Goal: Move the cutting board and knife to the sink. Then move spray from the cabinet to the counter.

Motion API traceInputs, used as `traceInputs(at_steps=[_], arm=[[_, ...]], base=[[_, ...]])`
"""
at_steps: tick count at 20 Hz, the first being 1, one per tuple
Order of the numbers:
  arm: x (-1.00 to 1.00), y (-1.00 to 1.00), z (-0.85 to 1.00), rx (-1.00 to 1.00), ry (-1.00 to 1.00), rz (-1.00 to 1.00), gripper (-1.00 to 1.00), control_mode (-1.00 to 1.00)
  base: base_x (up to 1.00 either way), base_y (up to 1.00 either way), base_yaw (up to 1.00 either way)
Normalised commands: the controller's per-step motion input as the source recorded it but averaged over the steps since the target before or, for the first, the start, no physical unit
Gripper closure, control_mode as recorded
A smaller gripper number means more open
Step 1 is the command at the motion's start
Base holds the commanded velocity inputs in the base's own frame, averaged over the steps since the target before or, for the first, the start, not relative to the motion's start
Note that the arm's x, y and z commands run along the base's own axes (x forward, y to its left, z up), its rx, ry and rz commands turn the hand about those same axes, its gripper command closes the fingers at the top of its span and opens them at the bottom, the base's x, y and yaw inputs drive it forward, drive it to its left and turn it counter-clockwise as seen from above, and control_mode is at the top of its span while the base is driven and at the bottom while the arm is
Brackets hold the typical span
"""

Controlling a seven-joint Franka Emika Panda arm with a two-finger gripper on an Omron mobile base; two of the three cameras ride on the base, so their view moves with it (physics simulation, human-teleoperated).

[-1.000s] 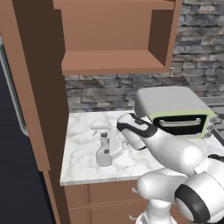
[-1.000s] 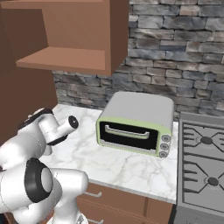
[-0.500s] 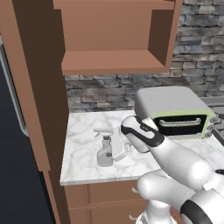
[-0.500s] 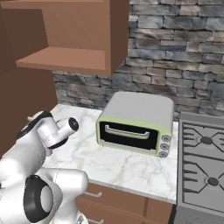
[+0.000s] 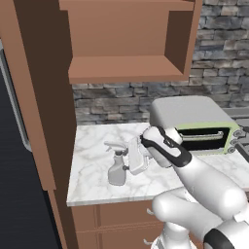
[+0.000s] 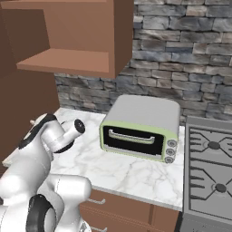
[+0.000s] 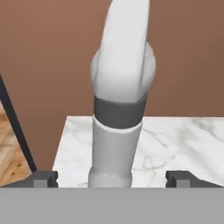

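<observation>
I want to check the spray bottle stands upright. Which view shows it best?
The left base view: the spray bottle stands whole and upright on the counter. The hand view crops its base behind the fingers.

left base view: sitting behind the arm at its left, looking forward and down at the counter (image 5: 92, 187); the cabinet (image 5: 127, 73) is hanging at 12 o'clock, the toaster oven (image 5: 194, 124) at 3 o'clock, the spray (image 5: 116, 168) near centre.
right base view: sitting behind the arm at its right, facing forward and down; the cabinet (image 6: 68, 61) is showing at 10 o'clock, the toaster oven (image 6: 140, 127) at centre, the gas stove (image 6: 208, 172) at 4 o'clock.
hand view: looking along the gripper (image 7: 111, 178) from very near, the spray (image 7: 118, 109) rising right ahead between the finger tips (image 7: 43, 178), the counter (image 7: 175, 140) beyond.
shared: both base views are covering the cabinet, toaster oven and counter.
</observation>
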Motion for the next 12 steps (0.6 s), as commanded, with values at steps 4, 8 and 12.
traceInputs(at_steps=[4,8,12], arm=[[0.0,-0.51,0.0,0.08,0.0,0.0,-1.0,-1.0],[-0.04,-0.47,0.01,0.09,-0.01,0.0,-1.0,-1.0],[-0.47,-0.16,0.21,0.03,-0.08,-0.02,-1.0,-1.0]], base=[[0.0,0.0,0.0],[0.0,0.0,0.0],[0.0,0.0,0.0]])
